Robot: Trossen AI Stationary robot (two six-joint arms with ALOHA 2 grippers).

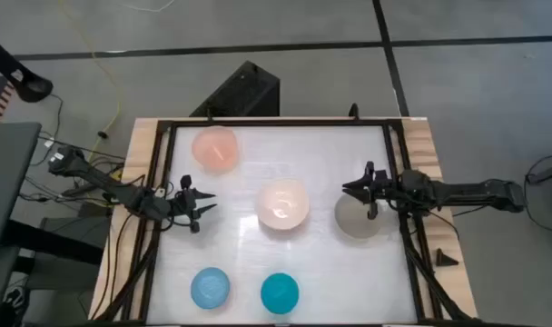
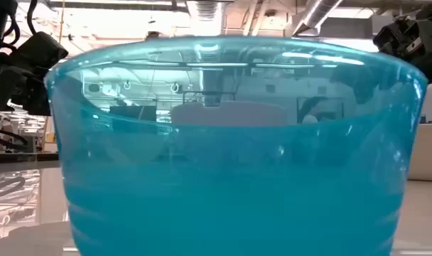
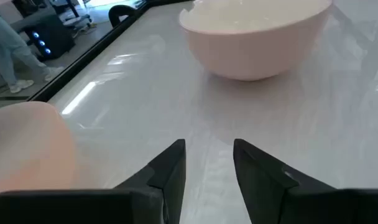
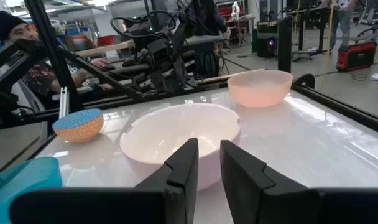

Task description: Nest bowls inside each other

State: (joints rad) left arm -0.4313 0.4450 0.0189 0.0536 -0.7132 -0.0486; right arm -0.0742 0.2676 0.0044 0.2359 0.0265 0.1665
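Note:
Five bowls stand on their bases on the white table. The salmon bowl [image 1: 214, 148] is at the far left, the pale pink bowl [image 1: 283, 204] in the middle, and the grey-beige bowl [image 1: 358, 218] to its right. The light blue bowl [image 1: 210, 288] and the teal bowl [image 1: 280, 292] are at the near edge. My left gripper [image 1: 202, 202] hovers left of the pale pink bowl [image 3: 257, 37], open, with nothing between its fingers [image 3: 207, 180]. My right gripper [image 1: 349, 188] is over the grey-beige bowl's far rim, facing the pale pink bowl [image 4: 179, 137]. It is narrowly open [image 4: 207, 168] and holds nothing.
Dark frame rails [image 1: 158, 209] run along the table's left and right sides. A black box [image 1: 244, 91] stands beyond the far edge. A seated person [image 4: 15, 37] shows beyond the table. The teal bowl [image 2: 230, 178] fills the low view. Bare table lies between the bowls.

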